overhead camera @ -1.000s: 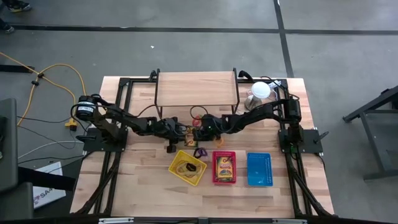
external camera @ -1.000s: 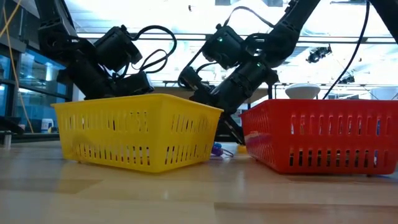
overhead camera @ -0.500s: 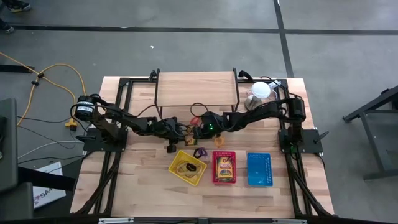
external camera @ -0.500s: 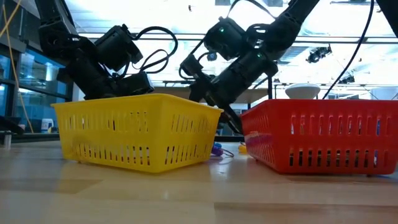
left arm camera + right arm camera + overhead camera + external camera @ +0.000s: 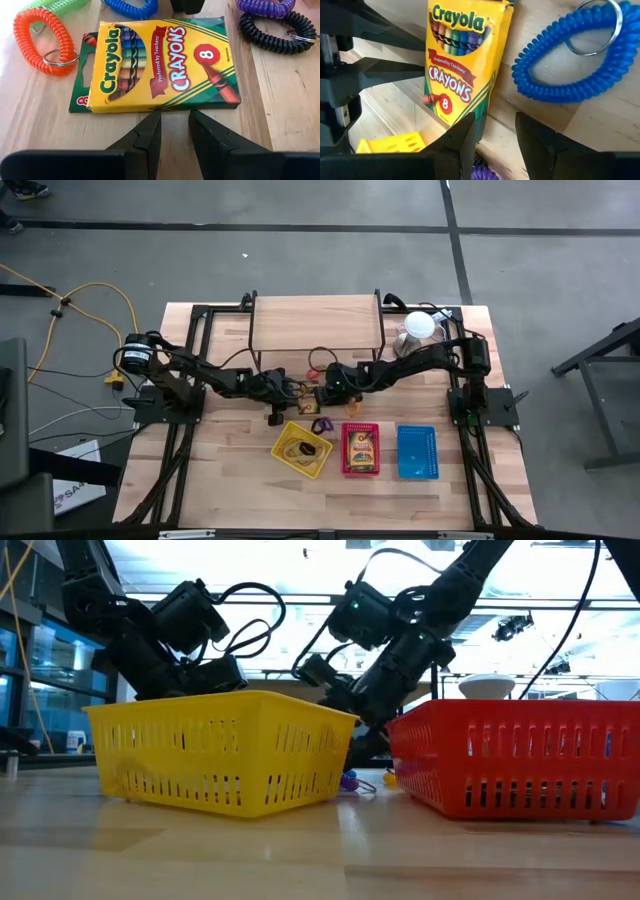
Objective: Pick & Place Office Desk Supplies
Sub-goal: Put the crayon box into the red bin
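Crayon box (image 5: 157, 62): flat on table, just ahead of my left gripper (image 5: 174, 131), jaws narrowly parted, empty. My right gripper (image 5: 495, 132), also parted, empty, faces it beside blue coil (image 5: 572, 60).

The wooden tabletop (image 5: 230, 470) holds a yellow basket (image 5: 301, 448), a red basket (image 5: 361, 449), a blue basket (image 5: 417, 451), a crayon box (image 5: 157, 62) and curly orange (image 5: 44, 41), blue (image 5: 570, 62) and black (image 5: 277, 34) rings.

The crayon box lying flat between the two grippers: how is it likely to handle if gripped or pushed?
The crayon box looks like thin cardboard, so probably light and slightly crushable. Lying flat on the wooden table, it should slide rather than roll or tip. Its glossy print may be a little slippery.
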You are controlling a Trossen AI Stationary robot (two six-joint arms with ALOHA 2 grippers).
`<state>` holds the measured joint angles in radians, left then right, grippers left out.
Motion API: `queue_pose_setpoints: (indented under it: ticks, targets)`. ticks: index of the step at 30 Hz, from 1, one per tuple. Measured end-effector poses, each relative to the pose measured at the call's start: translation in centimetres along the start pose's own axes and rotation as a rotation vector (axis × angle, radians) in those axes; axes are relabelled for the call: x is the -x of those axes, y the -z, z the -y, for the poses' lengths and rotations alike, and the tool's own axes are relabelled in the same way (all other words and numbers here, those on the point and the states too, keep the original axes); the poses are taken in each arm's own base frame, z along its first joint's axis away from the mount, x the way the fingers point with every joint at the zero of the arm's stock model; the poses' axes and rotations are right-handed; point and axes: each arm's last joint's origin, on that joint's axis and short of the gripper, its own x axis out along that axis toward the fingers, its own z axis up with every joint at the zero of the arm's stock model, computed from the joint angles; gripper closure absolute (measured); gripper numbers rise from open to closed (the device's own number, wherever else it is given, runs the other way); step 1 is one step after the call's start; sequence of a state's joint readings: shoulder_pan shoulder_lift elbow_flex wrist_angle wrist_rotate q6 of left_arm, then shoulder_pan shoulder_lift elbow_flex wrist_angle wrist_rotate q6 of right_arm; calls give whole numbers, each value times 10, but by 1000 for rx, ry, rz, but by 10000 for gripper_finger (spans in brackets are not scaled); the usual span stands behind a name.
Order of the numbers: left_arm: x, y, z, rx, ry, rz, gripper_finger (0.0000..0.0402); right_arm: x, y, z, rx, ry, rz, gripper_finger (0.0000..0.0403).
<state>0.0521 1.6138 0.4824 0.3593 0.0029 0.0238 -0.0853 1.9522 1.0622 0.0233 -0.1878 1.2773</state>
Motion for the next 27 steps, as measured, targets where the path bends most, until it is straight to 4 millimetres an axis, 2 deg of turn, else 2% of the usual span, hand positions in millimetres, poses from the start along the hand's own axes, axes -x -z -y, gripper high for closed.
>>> queue_pose_setpoints:
  ticks: [12,19,27]
  targets:
    - [0,-3,0,-2,-2,38,303,0,0,0,1,-2,7,275]
    - [0,-8,0,-23,-5,90,303,-12,-1,2,-4,-51,-20,275]
    - [0,-10,-8,-11,3,121,303,-13,-2,1,-1,-67,-12,275]
